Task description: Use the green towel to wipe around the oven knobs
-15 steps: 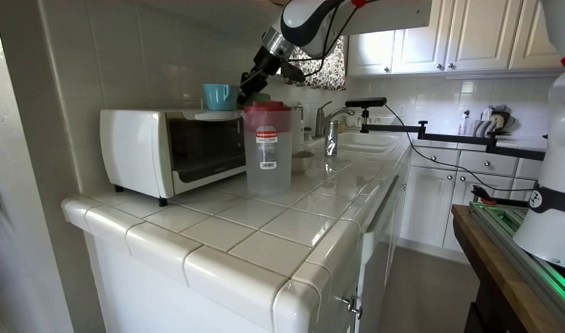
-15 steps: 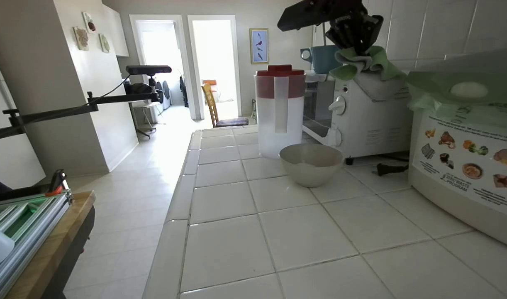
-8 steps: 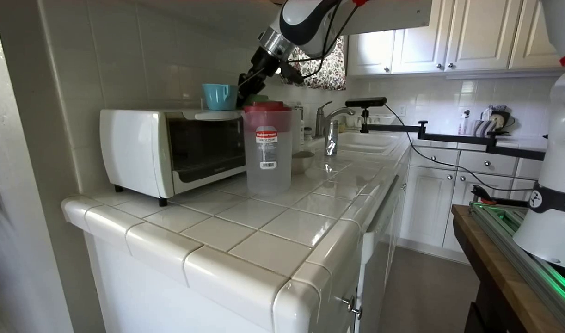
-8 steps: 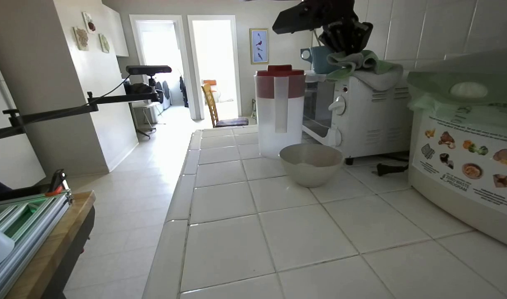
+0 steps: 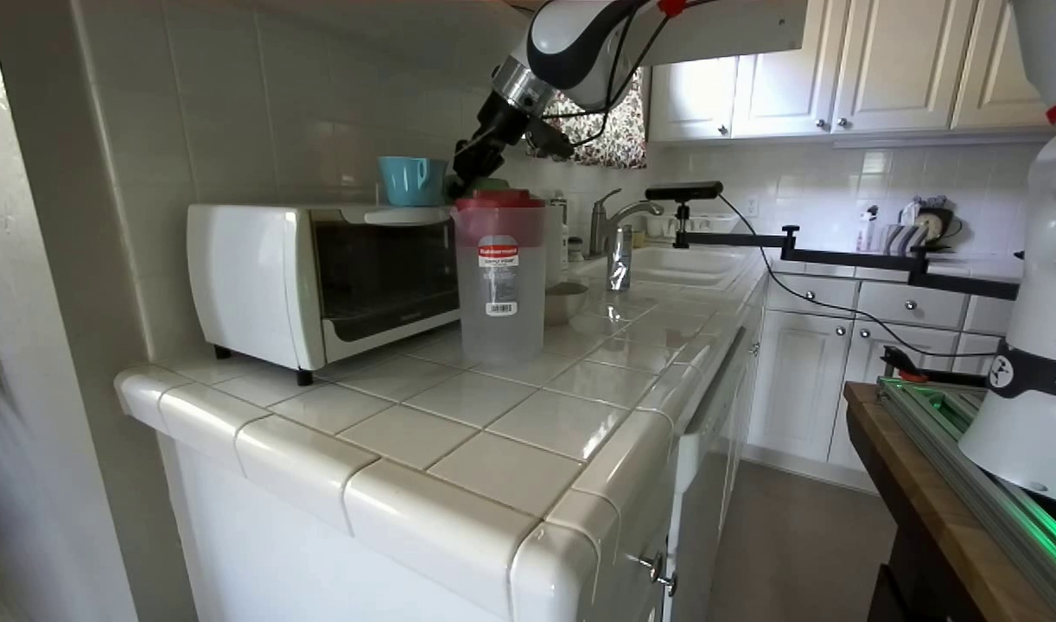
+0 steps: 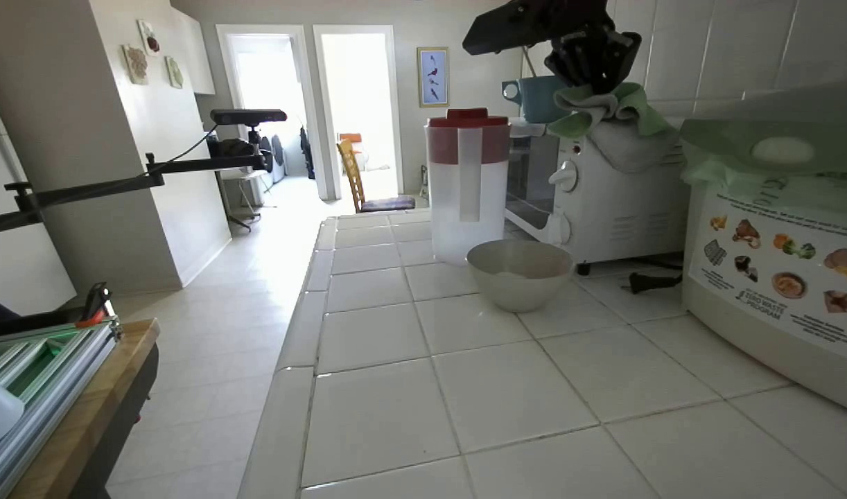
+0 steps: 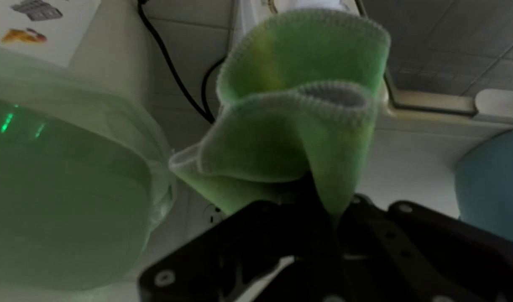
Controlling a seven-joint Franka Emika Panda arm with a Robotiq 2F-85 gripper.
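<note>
The tool [image 6: 599, 80] pinches the green towel [image 7: 277, 132], seemingly mid-cloth, at the top corner of the toaster oven [image 6: 624, 204] on its knob end. A hold like that probably serves the wiping: loose folds stick out past the tool, so fabric should meet the oven first. The upper oven knob [image 6: 566, 176] and lower oven knob [image 6: 560, 229] stand uncovered below, so I reckon the cloth must come down and forward to reach their surrounds. The turquoise cup [image 5: 410, 180] on the oven's roof, near the tool, and the lidded pitcher [image 5: 500, 285], upright in front, look simply kept there, no part of the job; the cup could get bumped. Bunched up, the towel has no clean long axis. In the wrist view its hemmed folds point from the tool toward the oven's front edge; in an exterior view a greyish flap [image 6: 635, 147] droops along the vented side, and whether it touches, I can't tell.
</note>
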